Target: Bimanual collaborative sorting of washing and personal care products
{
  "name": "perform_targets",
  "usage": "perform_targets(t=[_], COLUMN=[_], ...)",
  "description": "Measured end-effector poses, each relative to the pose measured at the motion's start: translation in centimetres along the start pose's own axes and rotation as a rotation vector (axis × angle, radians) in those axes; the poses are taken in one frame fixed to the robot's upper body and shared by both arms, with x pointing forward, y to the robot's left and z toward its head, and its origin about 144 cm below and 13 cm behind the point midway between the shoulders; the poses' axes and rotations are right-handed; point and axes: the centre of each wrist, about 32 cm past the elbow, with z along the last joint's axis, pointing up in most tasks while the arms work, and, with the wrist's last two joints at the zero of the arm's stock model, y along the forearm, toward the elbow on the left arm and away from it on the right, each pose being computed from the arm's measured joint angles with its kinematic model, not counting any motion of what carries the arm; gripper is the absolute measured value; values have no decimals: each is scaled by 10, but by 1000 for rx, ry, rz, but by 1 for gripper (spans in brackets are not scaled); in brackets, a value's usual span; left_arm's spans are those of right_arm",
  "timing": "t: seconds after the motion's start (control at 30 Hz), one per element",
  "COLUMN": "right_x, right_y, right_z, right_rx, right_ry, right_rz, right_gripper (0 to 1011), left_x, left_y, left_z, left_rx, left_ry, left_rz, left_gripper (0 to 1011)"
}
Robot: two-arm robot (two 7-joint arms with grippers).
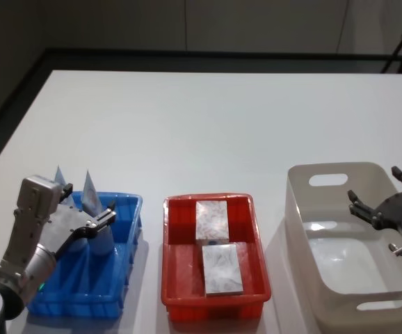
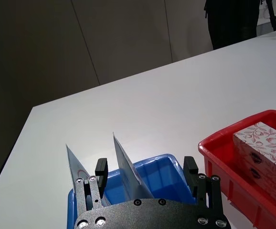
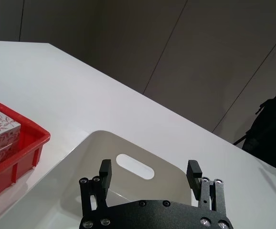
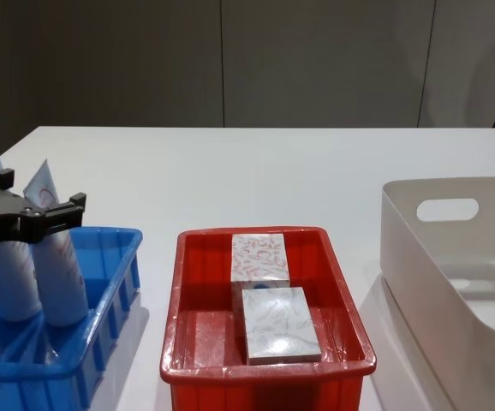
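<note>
- Chest view: two tall pale-blue squeeze tubes [image 4: 59,265] upright, side by side, in blue plastic bin [image 4: 115,257]; several flat white boxes with pink-red leaf pattern [image 4: 280,324] lying in red plastic bin [image 4: 265,381], two of them stacked at far end.
- left gripper [image 2: 146,167] spread wide, straddling crimped top of tube nearer red bin; contact impossible to tell.
- right gripper [image 3: 150,171] likewise spread, empty, above white plastic bin [image 3: 95,157].
- Tubes: probably light, soft-walled, slick; best pinched gently across flat faces below crimp.
- Boxes: likely light, stiff, crushable; best gripped across narrow sides.
</note>
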Motion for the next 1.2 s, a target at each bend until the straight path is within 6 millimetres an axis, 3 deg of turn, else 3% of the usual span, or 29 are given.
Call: perform_targets(t=[1.2], right_x=[0], right_y=[0], right_z=[0], right_rx=[0], right_ry=[0], right_rz=[0], right_gripper=[1001], left_x=[-5], left_y=[-19], left_z=[-6], left_rx=[23], left_ry=[10], left_rz=[-28], left_gripper=[1002])
